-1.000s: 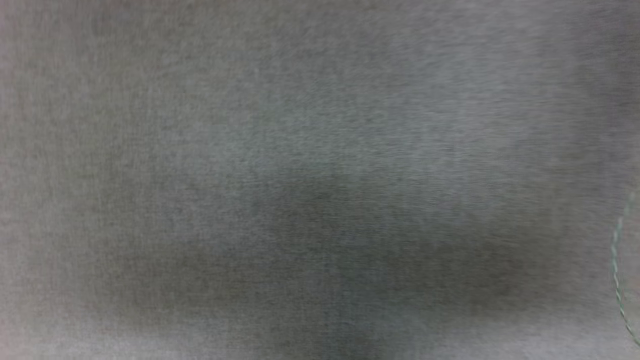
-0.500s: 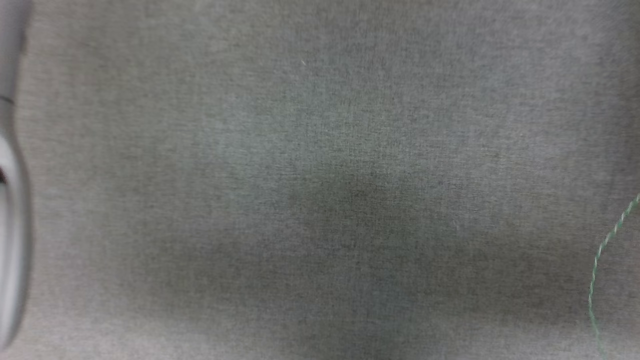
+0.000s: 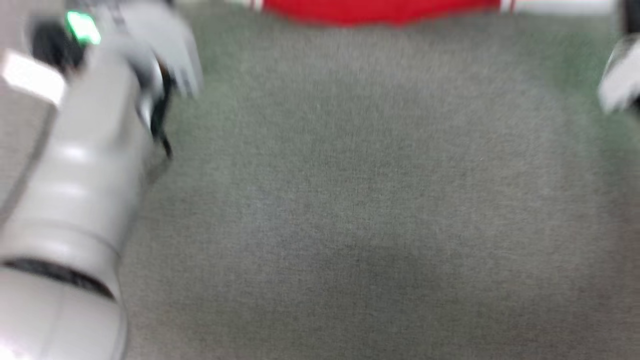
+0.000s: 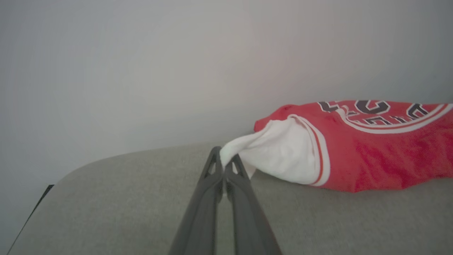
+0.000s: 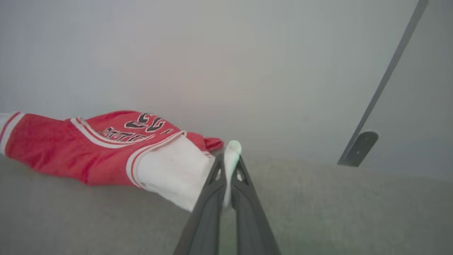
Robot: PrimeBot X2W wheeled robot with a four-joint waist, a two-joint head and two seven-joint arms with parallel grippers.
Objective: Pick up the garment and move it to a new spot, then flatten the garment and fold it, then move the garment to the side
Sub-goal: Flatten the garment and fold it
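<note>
l gripper [image 4: 223, 160] clenched tight on the tip of the garment [image 4: 371, 159]'s white end panel, fingers [image 4: 207, 198] pressed together w/ a bit of white cloth pinched btwn them. r gripper [image 5: 230, 161] likewise clamped on the other white end, a nub of white poking up past its tips. so the garment is held at both ends, one gripper each

garment held up over the grey surface [image 4: 124, 198], on the far side, close to the pale wall [image 4: 141, 71]. main body bright red, slumped & wrinkled, underside clear of the surface in both wrist views. white ends drawn out toward the grippers. thin red/white stripes edge each white panel. dark lettering [image 5: 141, 124] w/ white outline on the red part, above curved white bands, can't read it

head view v blurred: garment shows as a red strip along the top edge, white at both its ends. pale l forearm [image 3: 75, 175] at lower left, running up to the wrist w/ a green light [image 3: 82, 27] on. bit of the r arm [image 3: 617, 85] at the right edge, pale, too blurred for detail. wide stretch of grey surface btwn the arms, nearer the robot than the garment

r wrist view also has a thin dark bar [image 5: 385, 76] slanting up the wall at upper right, ending in a rounded foot near the surface edge
</note>
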